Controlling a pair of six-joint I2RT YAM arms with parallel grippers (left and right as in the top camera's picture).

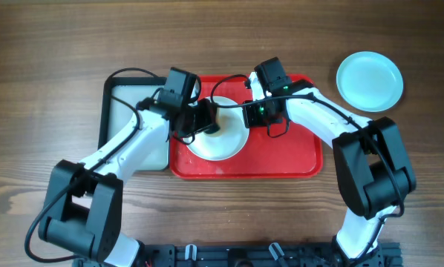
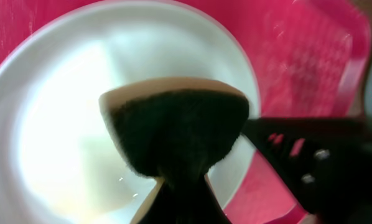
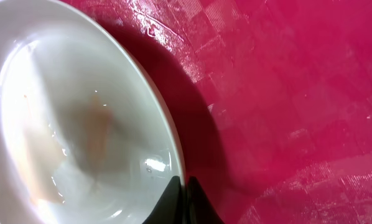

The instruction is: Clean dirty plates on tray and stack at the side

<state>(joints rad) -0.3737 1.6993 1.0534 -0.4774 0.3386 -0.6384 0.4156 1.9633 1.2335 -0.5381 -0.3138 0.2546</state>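
Overhead: two plates [image 1: 369,80], one red tray [image 1: 304,159].

A black-rimmed grey tray [image 1: 123,111] rests on the wooden table [image 1: 44,44]; blurred dark sponge [image 2: 180,130], perhaps.

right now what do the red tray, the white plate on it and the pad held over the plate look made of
Red tray: probably moulded plastic, going by its fine woven-check texture and glossy highlights.
White plate: smooth glazed ceramic or melamine, can't tell which; it shows sharp reflections and a faint orange smear.
Sponge: soft foam, with a pale layer edging a dark, fuzzy scouring face.
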